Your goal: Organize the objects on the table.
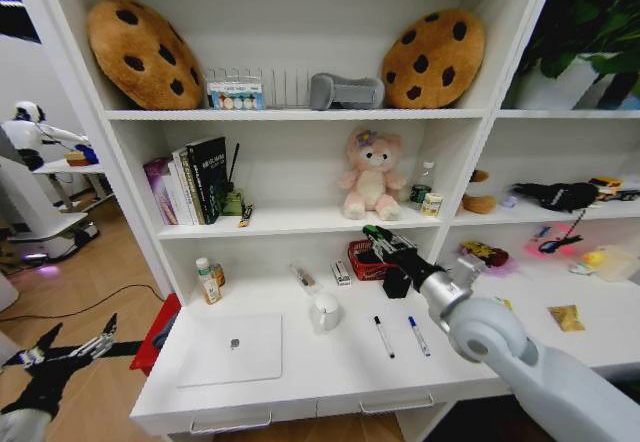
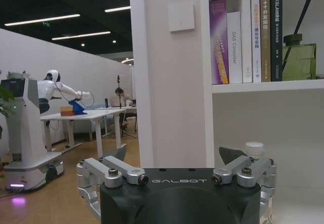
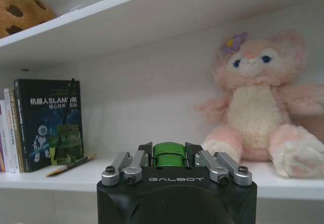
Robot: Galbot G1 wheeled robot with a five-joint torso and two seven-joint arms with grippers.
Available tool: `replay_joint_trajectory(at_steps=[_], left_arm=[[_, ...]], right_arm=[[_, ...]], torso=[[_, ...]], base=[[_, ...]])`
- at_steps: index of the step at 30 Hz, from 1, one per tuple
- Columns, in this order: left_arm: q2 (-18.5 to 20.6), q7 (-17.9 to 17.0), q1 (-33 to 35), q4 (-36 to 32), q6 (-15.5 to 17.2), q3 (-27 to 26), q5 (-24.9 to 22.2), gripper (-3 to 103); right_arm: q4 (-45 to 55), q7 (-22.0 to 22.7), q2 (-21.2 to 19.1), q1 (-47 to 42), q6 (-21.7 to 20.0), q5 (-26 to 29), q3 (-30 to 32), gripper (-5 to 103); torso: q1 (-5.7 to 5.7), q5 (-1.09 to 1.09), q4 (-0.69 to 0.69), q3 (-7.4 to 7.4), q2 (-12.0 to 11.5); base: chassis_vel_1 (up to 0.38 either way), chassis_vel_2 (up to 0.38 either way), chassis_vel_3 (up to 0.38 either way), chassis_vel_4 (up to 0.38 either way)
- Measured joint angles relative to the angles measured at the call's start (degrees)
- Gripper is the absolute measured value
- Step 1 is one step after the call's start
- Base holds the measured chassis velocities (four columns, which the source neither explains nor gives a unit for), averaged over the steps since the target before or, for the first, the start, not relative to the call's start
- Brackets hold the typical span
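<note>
Your right gripper squeezes the green car above the table (bear straight ahead). Loosen early and it drops. Left gripper hangs open, low.

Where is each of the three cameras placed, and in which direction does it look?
Head view: from the robot's head, looking down at the long white desk; both arms show.
Left wrist view: behind the open left gripper, beside the desk, facing the white shelf post.
Right wrist view: behind the right gripper, shut on a small green object, facing the pink plush bear.
Shared: head and right wrist views both show the bear.
</note>
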Motion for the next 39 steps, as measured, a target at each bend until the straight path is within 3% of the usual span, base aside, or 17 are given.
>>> replay_joint_trajectory(at_steps=[2,4,5,10,15,23,34,36,39], left_arm=[[0.00,0.00,0.00,0.00,0.00,0.00,0.00,100],[0.00,0.00,0.00,0.00,0.00,0.00,0.00,100],[0.00,0.00,0.00,0.00,0.00,0.00,0.00,100],[0.00,0.01,0.00,0.00,-0.01,0.01,0.00,100],[0.00,0.01,0.00,0.00,-0.01,0.01,0.00,100],[0.00,0.00,0.00,0.00,-0.01,0.01,0.00,100],[0.00,0.00,0.00,0.00,-0.01,0.01,0.00,100],[0.00,0.00,0.00,0.01,-0.02,0.01,0.00,100],[0.00,0.01,0.00,0.00,-0.02,0.01,0.00,100]], right_arm=[[-1.50,0.21,0.67,4.37,-0.15,0.80,-3.13,34],[-5.59,0.72,3.12,12.93,-0.68,2.27,-10.14,34],[-5.59,0.72,3.12,12.93,-0.68,2.27,-10.14,34],[-16.99,1.05,10.70,26.91,-1.10,2.22,-23.43,34],[-24.00,0.60,14.70,33.60,-1.11,1.02,-29.22,34],[-33.17,-0.21,17.54,38.24,-1.27,0.63,-34.88,34],[-36.83,0.15,18.96,39.33,-1.77,0.50,-36.76,32],[-36.91,0.18,19.07,39.30,-1.87,0.50,-36.74,37],[-36.98,0.48,19.45,38.61,-2.08,0.19,-36.03,53]], torso=[[0.00,-0.02,0.01,0.00,0.00],[0.01,-0.02,0.02,0.00,0.00],[0.01,-0.02,0.02,0.00,0.00],[0.01,-0.02,0.02,0.01,-0.01],[0.00,-0.03,0.02,0.00,-0.01],[0.00,-0.02,0.00,0.00,-0.01],[0.00,-0.01,0.00,-0.01,0.00],[0.00,-0.01,0.00,-0.01,0.00],[0.00,-0.01,0.01,-0.01,0.00]], base=[[0.000,0.000,0.000,0.000],[0.000,0.000,0.000,0.000],[0.000,0.000,0.000,0.000],[0.000,0.000,0.000,0.000],[0.000,0.000,0.000,0.000],[0.000,0.000,0.000,0.000],[0.000,0.000,0.000,0.000],[0.000,0.000,0.000,0.000],[0.000,0.000,0.000,0.000]])
